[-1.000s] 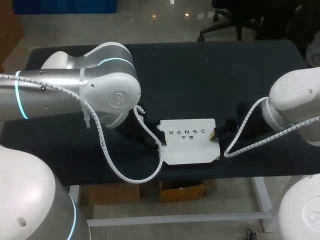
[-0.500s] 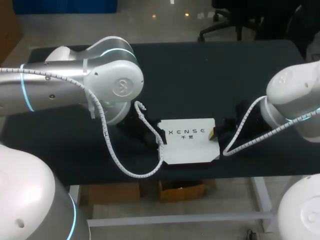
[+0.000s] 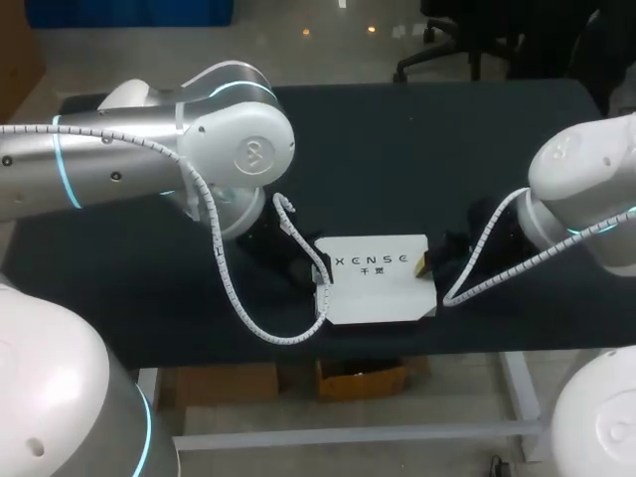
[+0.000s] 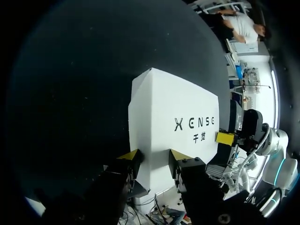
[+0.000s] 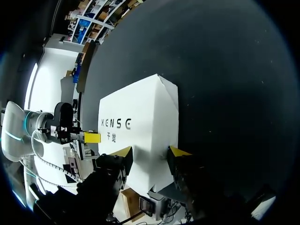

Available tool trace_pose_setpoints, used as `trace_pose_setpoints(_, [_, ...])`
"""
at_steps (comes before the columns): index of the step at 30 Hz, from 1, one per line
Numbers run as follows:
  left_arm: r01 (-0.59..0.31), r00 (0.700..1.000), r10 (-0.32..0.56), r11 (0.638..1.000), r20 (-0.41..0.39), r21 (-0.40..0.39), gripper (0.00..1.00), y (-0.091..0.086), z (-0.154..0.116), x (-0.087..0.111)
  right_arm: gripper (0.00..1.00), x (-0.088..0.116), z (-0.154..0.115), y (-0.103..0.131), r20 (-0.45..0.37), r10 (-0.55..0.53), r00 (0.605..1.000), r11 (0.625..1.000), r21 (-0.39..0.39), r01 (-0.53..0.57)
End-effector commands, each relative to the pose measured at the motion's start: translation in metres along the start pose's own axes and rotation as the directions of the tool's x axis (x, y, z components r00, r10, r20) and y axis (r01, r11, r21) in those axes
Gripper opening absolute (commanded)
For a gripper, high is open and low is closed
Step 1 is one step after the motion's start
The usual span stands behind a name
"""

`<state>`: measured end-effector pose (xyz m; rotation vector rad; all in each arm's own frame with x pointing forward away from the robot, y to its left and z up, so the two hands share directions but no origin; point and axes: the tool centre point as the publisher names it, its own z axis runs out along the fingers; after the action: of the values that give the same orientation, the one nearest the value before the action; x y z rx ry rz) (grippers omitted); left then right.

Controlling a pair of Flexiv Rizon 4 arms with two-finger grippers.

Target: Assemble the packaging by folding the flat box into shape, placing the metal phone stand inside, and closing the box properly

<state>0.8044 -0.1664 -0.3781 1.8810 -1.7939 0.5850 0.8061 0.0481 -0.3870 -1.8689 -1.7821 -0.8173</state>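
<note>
Head view: left gripper (image 4: 154, 158) hidden under the left arm (image 3: 149, 159) and its white coiled cable (image 3: 238, 308). Only one yellow tip of the right gripper (image 5: 151, 152) peeks out, at the box's right end.

Wrist views: each gripper's fingers stand apart over one end of the white box (image 3: 376, 281), the outer tip at the box's end edge, the inner tip over its top. Contact cannot be made out. Box interior not visible; flap state unclear.

Box lies between the two grippers, close to the table's near edge. Long axis runs left to right, along that edge. Printed top faces up and reads upright from the robot's side.

Table (image 3: 397, 149): flat, matte black.
</note>
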Motion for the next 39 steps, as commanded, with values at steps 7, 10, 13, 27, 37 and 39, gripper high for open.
trace_pose_setpoints(7, [0.002, 1.000, -0.002, 1.000, 0.005, -0.008, 0.41, -0.003, 0.000, 0.007, 0.45, 0.000, -0.003, 0.003, -0.006, 0.012, 1.000, 1.000, 0.020, -0.011])
trace_pose_setpoints(10, [0.003, 1.000, -0.003, 1.000, 0.007, -0.007, 0.41, -0.003, -0.002, 0.008, 0.45, -0.002, -0.002, 0.004, -0.007, 0.016, 1.000, 1.000, 0.026, -0.016])
trace_pose_setpoints(13, [0.005, 1.000, -0.005, 1.000, 0.008, -0.008, 0.41, -0.002, -0.003, 0.008, 0.44, -0.002, -0.001, 0.005, -0.007, 0.019, 1.000, 0.999, 0.033, -0.019])
trace_pose_setpoints(27, [0.006, 1.000, -0.006, 1.000, 0.006, -0.015, 0.44, -0.003, -0.006, 0.010, 0.44, -0.004, 0.001, 0.007, -0.009, 0.027, 1.000, 0.999, 0.046, -0.027])
trace_pose_setpoints(37, [0.011, 1.000, -0.011, 1.000, 0.019, -0.026, 0.44, -0.003, -0.010, 0.013, 0.44, -0.001, 0.000, 0.008, -0.001, 0.026, 1.000, 0.998, 0.051, -0.026])
trace_pose_setpoints(39, [0.016, 1.000, -0.015, 0.999, 0.023, -0.034, 0.44, -0.004, -0.010, 0.013, 0.44, -0.001, -0.001, 0.008, 0.000, 0.027, 1.000, 0.998, 0.051, -0.027])
